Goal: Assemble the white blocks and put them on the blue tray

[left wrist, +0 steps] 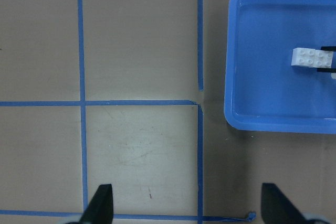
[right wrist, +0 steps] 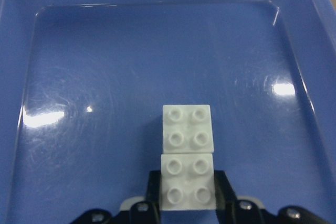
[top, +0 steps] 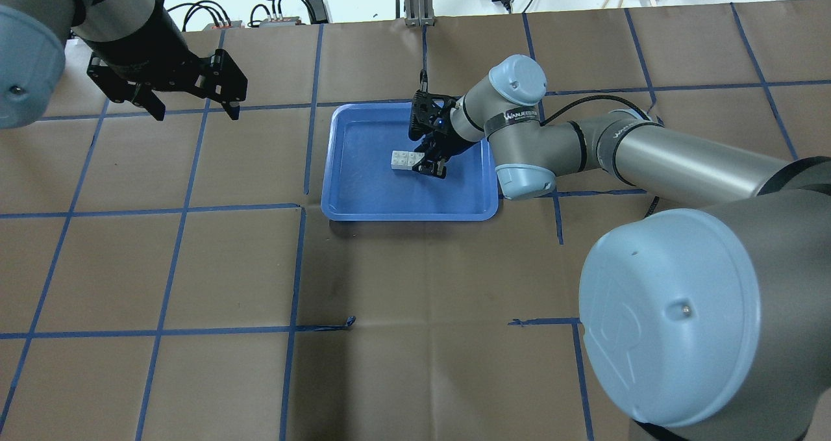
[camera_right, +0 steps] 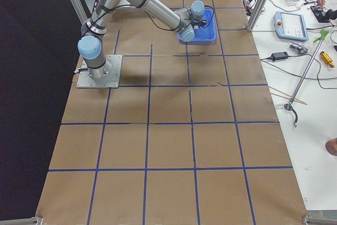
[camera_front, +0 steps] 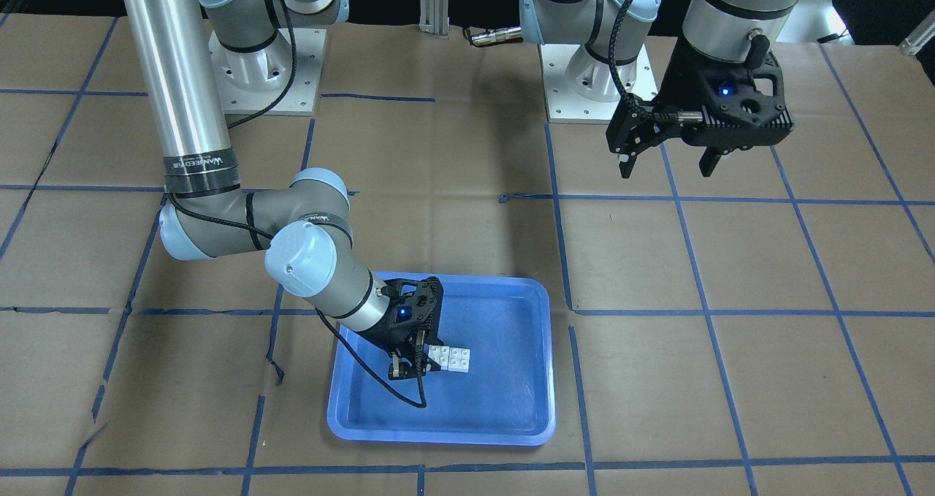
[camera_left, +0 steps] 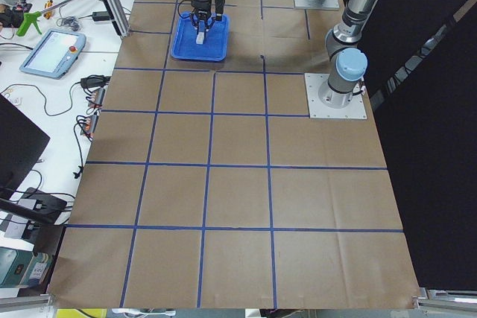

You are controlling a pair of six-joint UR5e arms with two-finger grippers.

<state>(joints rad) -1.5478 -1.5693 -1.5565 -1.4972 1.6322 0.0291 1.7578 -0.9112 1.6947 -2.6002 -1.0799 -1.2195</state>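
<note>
Two white blocks (right wrist: 187, 132) lie end to end, touching, on the floor of the blue tray (right wrist: 105, 51). They show in the front view (camera_front: 451, 357), the overhead view (top: 404, 160) and the left wrist view (left wrist: 311, 57). My right gripper (right wrist: 187, 188) is low in the tray (camera_front: 511, 284), its fingers (right wrist: 220, 184) closed against the sides of the nearer block. It also shows in the overhead view (top: 434, 167). My left gripper (camera_front: 661, 163) is open and empty, high above bare table away from the tray (top: 337, 168).
The table is covered in brown paper with a blue tape grid (top: 302, 265). The two arm bases (camera_front: 263, 72) stand at the robot's side. A bench with a tablet (camera_left: 52, 51), cables and tools runs along the far side.
</note>
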